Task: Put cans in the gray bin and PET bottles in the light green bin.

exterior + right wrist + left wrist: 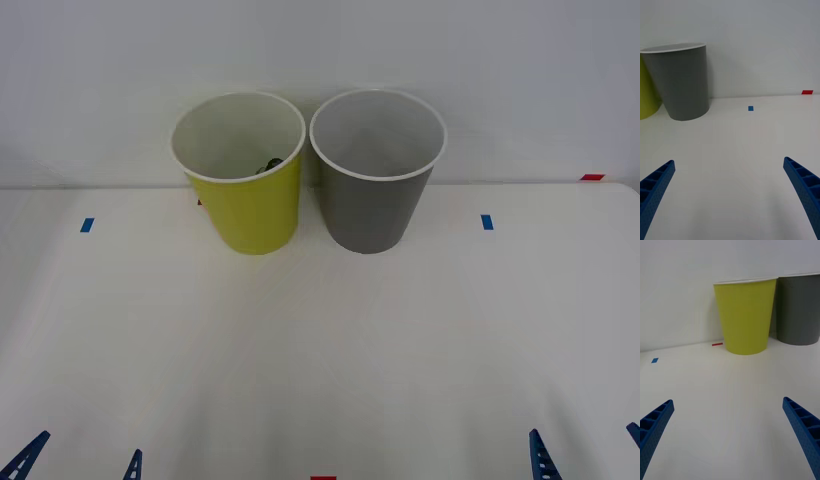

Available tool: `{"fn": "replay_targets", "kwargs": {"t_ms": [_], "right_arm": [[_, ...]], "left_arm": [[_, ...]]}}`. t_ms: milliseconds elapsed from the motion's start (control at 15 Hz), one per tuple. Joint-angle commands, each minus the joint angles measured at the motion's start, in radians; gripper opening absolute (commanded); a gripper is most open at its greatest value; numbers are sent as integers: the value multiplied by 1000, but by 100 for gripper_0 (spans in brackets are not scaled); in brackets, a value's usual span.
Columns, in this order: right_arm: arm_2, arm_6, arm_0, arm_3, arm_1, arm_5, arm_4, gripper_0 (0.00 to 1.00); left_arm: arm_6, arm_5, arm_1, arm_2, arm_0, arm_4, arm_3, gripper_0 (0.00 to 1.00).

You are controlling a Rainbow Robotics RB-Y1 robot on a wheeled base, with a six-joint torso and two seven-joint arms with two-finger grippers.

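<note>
While both bins stand upright side by side at the far edge of the white bench [320, 350], the light green bin [250, 205] on the left just beside the gray bin [372, 205], something dark shows low inside the green one, too hidden to tell what it is. The left hand [728, 435] and the right hand [728, 195] sit low at the near edge, well apart from the bins, each with its blue fingers spread wide and holding nothing.

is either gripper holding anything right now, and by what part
Nothing is held. The left gripper and right gripper are both open above the bare table.
</note>
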Motion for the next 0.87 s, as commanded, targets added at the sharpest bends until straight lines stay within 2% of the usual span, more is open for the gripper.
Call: {"fn": "replay_targets", "kwargs": {"t_ms": [67,867], "right_arm": [[0,0,0,0,0,0,0,100],[0,0,0,0,0,0,0,100]], "left_arm": [[0,0,0,0,0,0,0,100],[0,0,0,0,0,0,0,100]]}}
